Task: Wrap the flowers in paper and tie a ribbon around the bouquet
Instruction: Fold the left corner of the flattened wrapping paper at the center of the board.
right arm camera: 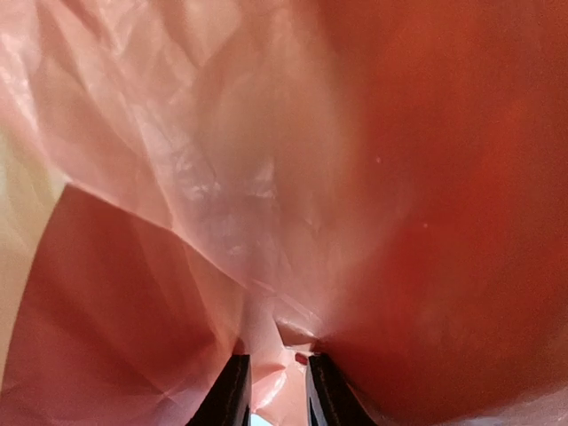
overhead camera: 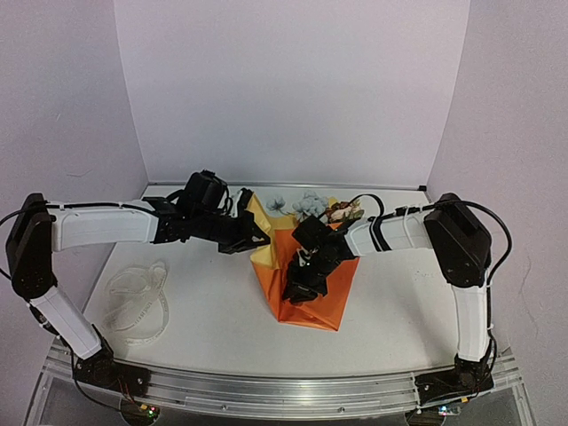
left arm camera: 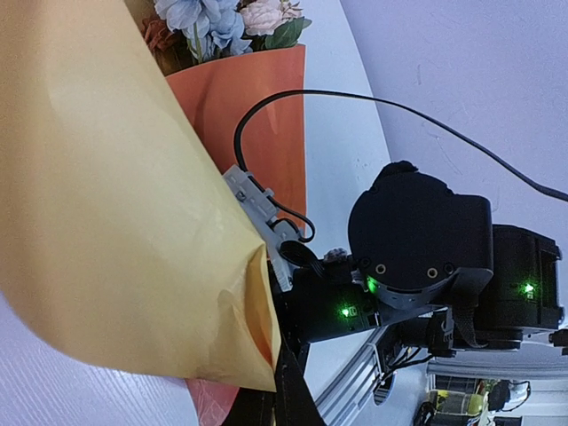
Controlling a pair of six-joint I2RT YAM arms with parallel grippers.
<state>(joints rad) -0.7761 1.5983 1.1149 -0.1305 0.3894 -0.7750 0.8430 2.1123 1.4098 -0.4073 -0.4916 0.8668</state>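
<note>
Top external view: left hand (overhead camera: 258, 238) pinching shut on the yellow edge of the paper (overhead camera: 330, 304), right hand (overhead camera: 298, 291) standing slightly parted around an orange fold.

The paper (overhead camera: 319, 315) lies at the middle of the surface (overhead camera: 213, 311), with the flowers (overhead camera: 311, 206) at its far end. The ribbon (overhead camera: 138, 297) lies well to its left, nearer the front. The left hand (overhead camera: 257, 238) is at the paper's far left edge, and the right hand (overhead camera: 302, 288) is over the paper's middle
</note>
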